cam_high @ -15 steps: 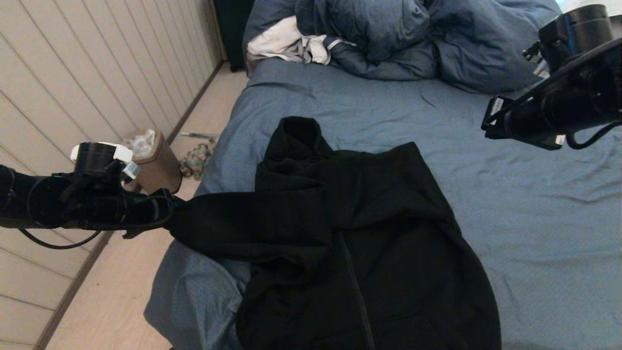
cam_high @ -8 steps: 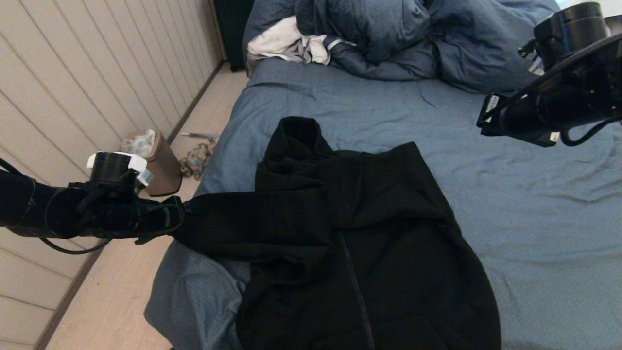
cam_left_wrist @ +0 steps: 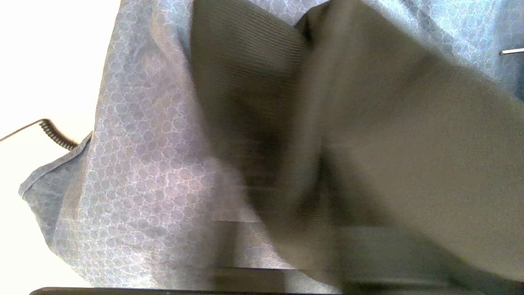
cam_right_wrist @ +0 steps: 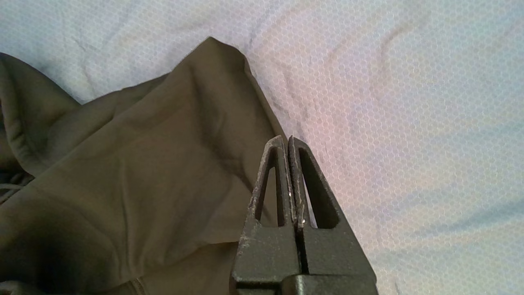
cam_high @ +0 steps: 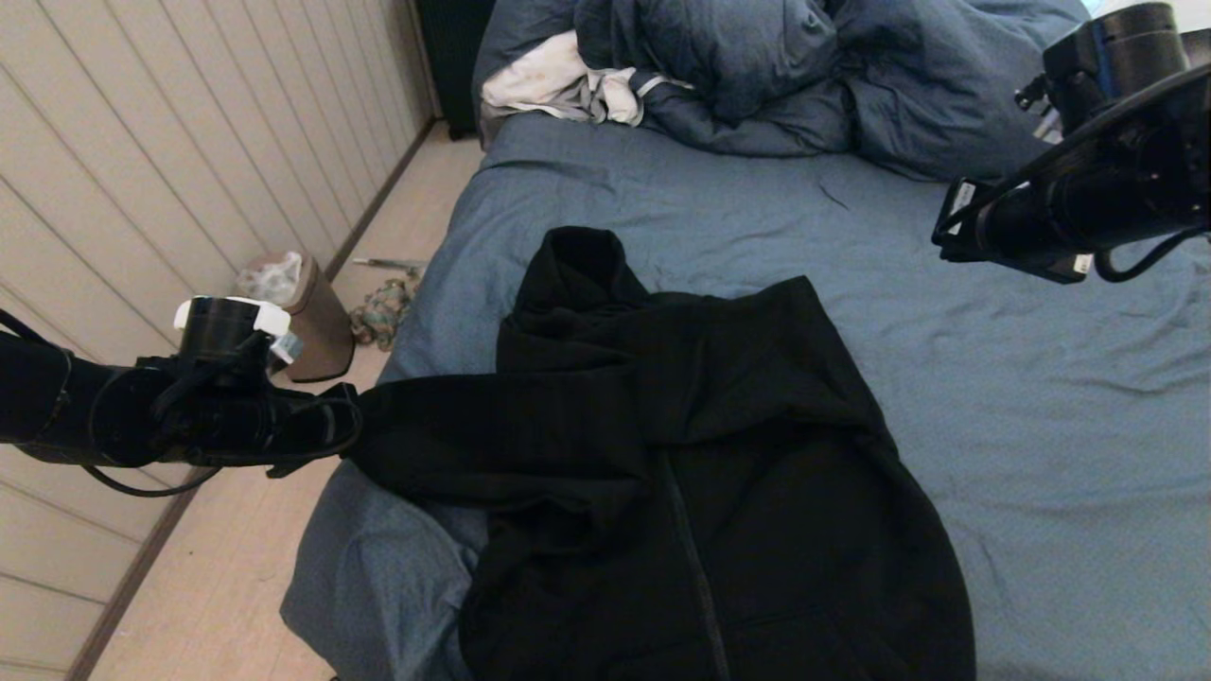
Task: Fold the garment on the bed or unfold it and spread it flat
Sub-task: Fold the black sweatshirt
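While my head camera shows the bed [cam_high: 946, 397] with the garment [cam_high: 700, 473] spread near its left edge, the left gripper [cam_high: 345, 430] meets the sleeve end, grip unclear. Only the right wrist shows the right gripper [cam_right_wrist: 288, 141] pressed closed, empty.

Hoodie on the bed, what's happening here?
The black zip hoodie lies front-up on the blue-grey bed, hood toward the duvet. The left gripper is at the end of one sleeve, which is stretched out past the bed's edge; whether it has a grip isn't clear. The right gripper hovers over the sheet beside the hoodie, jaws shut and empty.
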You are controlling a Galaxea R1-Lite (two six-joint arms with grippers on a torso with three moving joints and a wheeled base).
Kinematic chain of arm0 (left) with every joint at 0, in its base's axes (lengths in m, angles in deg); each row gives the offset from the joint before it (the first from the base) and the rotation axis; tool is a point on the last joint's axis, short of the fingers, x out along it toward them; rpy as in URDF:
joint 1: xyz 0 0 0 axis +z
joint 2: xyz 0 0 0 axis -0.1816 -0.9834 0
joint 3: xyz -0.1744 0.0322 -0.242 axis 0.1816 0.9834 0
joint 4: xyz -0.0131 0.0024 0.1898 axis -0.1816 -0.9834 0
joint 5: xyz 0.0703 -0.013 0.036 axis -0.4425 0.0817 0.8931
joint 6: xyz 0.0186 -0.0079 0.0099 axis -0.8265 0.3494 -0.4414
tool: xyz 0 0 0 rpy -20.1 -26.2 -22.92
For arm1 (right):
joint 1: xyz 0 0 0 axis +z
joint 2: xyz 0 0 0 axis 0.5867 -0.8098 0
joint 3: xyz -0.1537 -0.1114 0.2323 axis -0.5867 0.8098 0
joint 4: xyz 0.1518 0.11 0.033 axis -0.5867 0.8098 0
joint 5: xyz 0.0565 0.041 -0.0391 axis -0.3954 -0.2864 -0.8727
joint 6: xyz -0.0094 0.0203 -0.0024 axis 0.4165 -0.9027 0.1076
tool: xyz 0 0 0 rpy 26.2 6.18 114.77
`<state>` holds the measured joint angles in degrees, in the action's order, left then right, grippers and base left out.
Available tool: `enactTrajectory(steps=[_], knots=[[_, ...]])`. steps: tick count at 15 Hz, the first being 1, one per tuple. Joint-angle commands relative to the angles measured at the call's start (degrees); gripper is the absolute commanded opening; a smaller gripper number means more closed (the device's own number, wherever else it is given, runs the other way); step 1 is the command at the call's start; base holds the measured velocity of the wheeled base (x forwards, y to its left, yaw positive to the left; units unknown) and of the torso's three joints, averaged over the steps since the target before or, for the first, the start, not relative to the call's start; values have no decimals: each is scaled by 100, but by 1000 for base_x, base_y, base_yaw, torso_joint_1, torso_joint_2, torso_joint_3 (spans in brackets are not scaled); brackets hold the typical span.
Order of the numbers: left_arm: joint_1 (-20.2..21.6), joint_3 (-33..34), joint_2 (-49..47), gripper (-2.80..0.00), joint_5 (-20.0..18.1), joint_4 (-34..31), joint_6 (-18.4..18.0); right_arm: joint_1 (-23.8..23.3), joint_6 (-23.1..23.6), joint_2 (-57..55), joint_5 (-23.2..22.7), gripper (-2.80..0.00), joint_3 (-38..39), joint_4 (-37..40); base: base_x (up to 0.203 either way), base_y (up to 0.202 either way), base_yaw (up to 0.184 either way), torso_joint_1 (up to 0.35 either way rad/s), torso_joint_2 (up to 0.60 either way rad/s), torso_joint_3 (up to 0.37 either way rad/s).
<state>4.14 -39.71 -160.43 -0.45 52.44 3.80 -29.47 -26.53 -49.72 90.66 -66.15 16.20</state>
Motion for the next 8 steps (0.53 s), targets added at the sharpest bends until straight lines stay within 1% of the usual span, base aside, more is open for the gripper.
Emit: enactTrajectory(steps=[1,3,5,7,8], knots=[[0,7,23,-280,-8,7,24,-3,-7,41,6,-280,-4,23,0,0,0,0,0,0],[0,6,42,-280,-8,7,43,-28,-15,79,12,-280,21,23,0,0,0,0,0,0],[0,-114,226,-280,3,0,151,-71,-32,150,6,-280,30,23,0,0,0,0,0,0],[-48,-549,472,-280,39,-173,168,-72,25,245,6,-280,-68,20,0,0,0,0,0,0],[-140,-913,569,-280,93,-452,167,-88,52,263,6,-280,-159,62,0,0,0,0,0,0]])
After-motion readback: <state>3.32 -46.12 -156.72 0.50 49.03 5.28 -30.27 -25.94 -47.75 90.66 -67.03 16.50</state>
